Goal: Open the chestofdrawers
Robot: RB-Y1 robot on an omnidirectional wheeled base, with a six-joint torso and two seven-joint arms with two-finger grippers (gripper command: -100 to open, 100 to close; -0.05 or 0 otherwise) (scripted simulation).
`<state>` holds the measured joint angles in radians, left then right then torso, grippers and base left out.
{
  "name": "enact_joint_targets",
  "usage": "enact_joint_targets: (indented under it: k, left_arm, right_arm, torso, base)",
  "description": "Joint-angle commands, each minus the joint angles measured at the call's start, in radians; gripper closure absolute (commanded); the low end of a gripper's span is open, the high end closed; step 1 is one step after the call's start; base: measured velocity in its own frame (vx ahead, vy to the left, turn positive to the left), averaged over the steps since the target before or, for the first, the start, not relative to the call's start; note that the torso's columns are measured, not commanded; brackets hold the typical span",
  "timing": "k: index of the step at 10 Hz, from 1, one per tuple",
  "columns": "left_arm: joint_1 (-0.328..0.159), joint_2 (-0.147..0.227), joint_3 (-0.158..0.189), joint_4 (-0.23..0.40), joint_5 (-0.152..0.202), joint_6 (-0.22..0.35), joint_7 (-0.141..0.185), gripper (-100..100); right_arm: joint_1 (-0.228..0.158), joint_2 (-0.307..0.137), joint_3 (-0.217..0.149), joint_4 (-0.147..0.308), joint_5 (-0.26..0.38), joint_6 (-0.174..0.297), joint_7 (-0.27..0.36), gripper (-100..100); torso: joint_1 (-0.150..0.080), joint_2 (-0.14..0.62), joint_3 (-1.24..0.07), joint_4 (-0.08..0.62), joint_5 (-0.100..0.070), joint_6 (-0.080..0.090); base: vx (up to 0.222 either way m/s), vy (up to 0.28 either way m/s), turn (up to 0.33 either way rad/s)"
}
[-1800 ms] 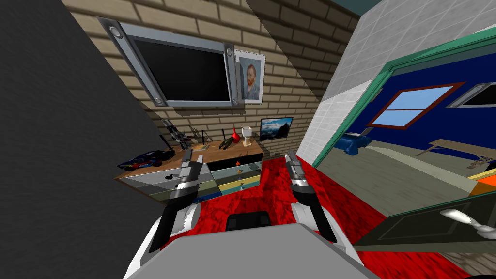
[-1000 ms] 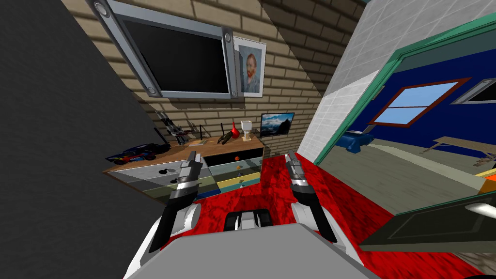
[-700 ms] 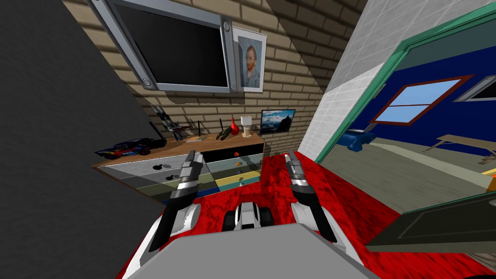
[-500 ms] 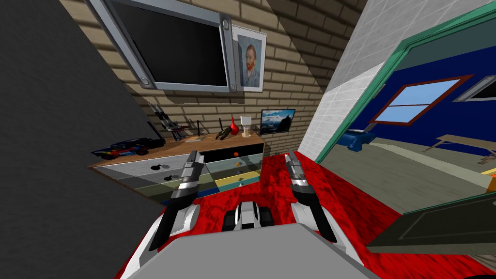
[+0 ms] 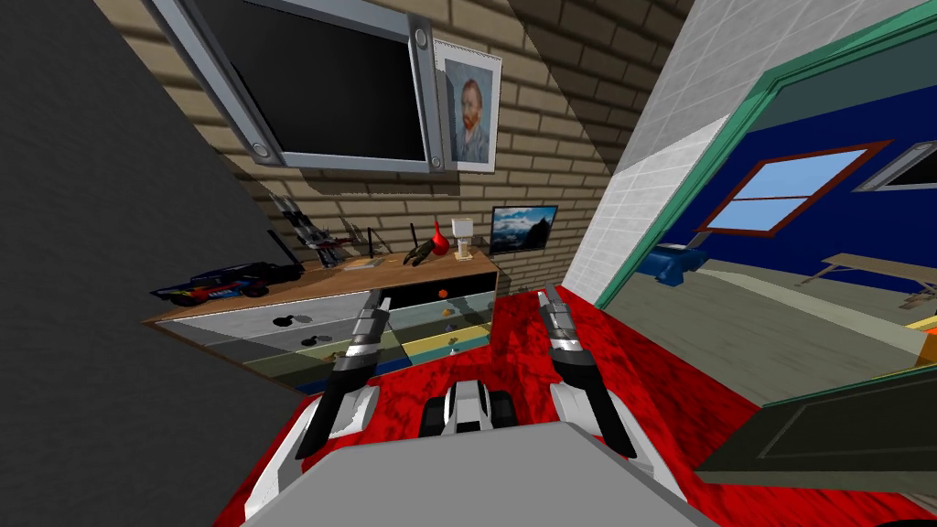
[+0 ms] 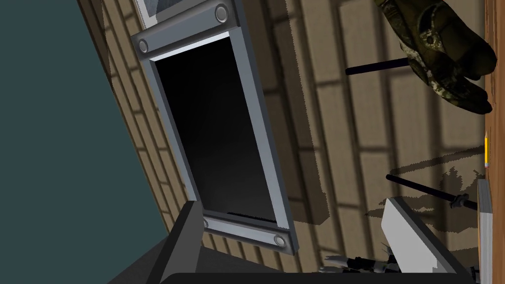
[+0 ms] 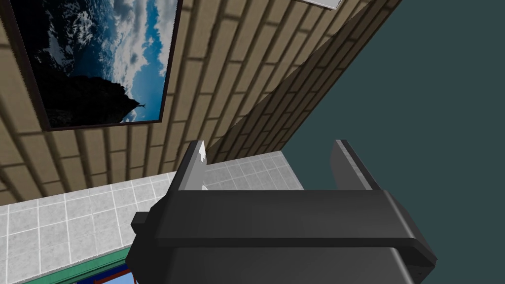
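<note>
The chest of drawers point(image 5: 247, 331) stands against the brick wall, left of centre in the head view, with a wooden top point(image 5: 366, 275) and two columns of drawers in grey, olive, blue and yellow. Small dark knobs point(image 5: 278, 320) sit on the left drawers and an orange one point(image 5: 444, 293) on the black top right drawer. My left gripper point(image 5: 378, 297) hovers in front of the chest between the two columns, fingers open and empty point(image 6: 296, 231). Its wrist view catches the wooden top's edge point(image 6: 494, 74). My right gripper point(image 5: 547, 295) is open point(image 7: 271, 165) over the red carpet, right of the chest.
A toy car point(image 5: 220, 282), a jointed figure, a camouflage glove, a red vase point(image 5: 440, 241) and a small lamp point(image 5: 464, 238) stand on the chest. A screen point(image 5: 311, 91) and a portrait point(image 5: 470, 105) hang above. A dark wall closes the left; a green-framed doorway point(image 5: 695, 174) and a dark door point(image 5: 823, 430) are at the right.
I have moved closer, so the chest looks larger and sits further left in view. My left arm has reached slightly forward and right, toward the drawer fronts. The right arm is unchanged.
</note>
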<state>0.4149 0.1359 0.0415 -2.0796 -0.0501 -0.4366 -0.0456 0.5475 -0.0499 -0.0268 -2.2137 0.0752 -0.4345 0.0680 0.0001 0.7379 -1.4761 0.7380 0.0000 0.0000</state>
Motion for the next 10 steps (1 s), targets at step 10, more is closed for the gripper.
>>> enact_joint_targets:
  k: [10]
  left_arm:
    - [-0.074,0.022,-0.006,0.294,-0.019,-0.112,-0.031,-100]
  right_arm:
    - [0.000,0.000,0.000,0.000,0.000,0.000,0.000,0]
  torso:
    - [0.000,0.000,0.000,0.000,0.000,0.000]
  base:
    - [0.047,-0.027,-0.011]
